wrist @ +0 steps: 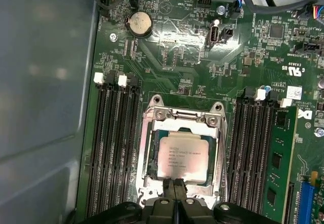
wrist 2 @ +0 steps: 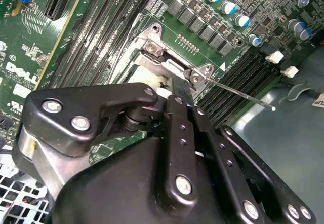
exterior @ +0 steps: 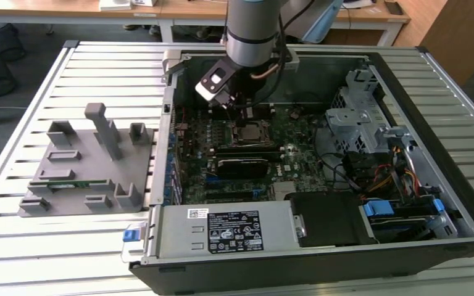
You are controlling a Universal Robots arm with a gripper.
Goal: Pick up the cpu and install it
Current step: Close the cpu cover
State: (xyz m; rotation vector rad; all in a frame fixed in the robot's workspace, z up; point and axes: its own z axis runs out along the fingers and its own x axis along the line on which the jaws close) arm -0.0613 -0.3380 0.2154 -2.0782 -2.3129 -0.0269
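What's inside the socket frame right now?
The cpu lies inside the socket frame, metal top up. The gripper covers one edge; anything beneath the cpu is hidden.

Slatted table: computer case, grey fixture.

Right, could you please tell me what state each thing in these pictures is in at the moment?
cpu: lying flat in the socket, top uncovered.
gripper: shut, tips at the cpu's edge.
socket lever: sticking out, apparently unlatched.
memory stick: plugged in, standing on edge.
computer case: side open, lying on the table.
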